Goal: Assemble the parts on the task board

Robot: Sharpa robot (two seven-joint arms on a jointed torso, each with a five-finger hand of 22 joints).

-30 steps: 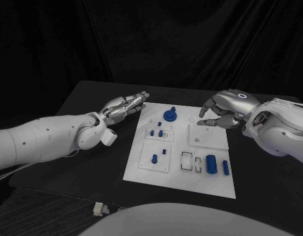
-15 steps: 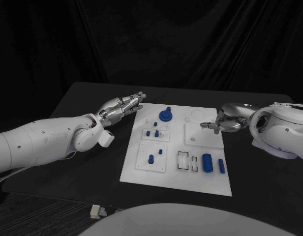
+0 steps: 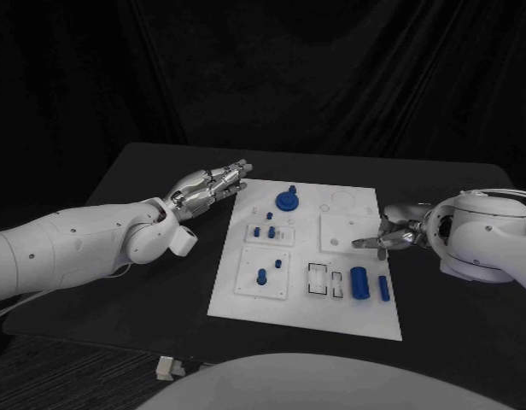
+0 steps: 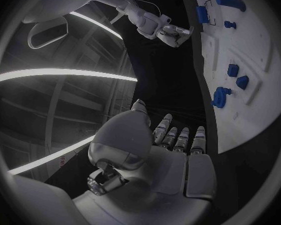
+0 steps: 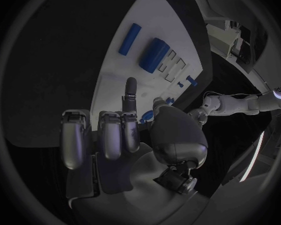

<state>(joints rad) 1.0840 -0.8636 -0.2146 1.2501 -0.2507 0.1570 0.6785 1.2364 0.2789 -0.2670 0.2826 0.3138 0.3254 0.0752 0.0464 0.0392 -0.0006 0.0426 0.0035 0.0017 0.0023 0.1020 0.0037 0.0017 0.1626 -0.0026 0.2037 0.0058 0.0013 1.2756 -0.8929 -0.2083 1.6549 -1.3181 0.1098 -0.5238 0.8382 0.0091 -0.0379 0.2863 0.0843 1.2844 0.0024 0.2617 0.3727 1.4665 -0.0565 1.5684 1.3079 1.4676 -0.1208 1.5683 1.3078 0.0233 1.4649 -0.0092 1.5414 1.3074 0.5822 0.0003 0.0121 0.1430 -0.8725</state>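
Observation:
The white task board (image 3: 306, 301) lies mid-table. On it stand a blue round knob (image 3: 288, 202), small blue pegs (image 3: 263, 231) and a single peg (image 3: 262, 275). A thick blue cylinder (image 3: 359, 283) and a slim blue bar (image 3: 384, 289) lie near its front right. My left hand (image 3: 214, 184) hovers off the board's far left corner, fingers straight, holding nothing. My right hand (image 3: 393, 235) hovers at the board's right edge; in the right wrist view most of its fingers (image 5: 109, 135) are curled in, one points at the board (image 5: 115, 85), and nothing shows in them.
A raised white square plate (image 3: 343, 229) sits on the board just beside the right hand. Black table (image 3: 152, 282) surrounds the board, with free room on the left and at the front. A small white object (image 3: 172, 365) lies below the table's front edge.
My right hand has come down from the board's far right part toward its right edge and drawn back nearer me, its fingers curling in. The left hand has stayed put.

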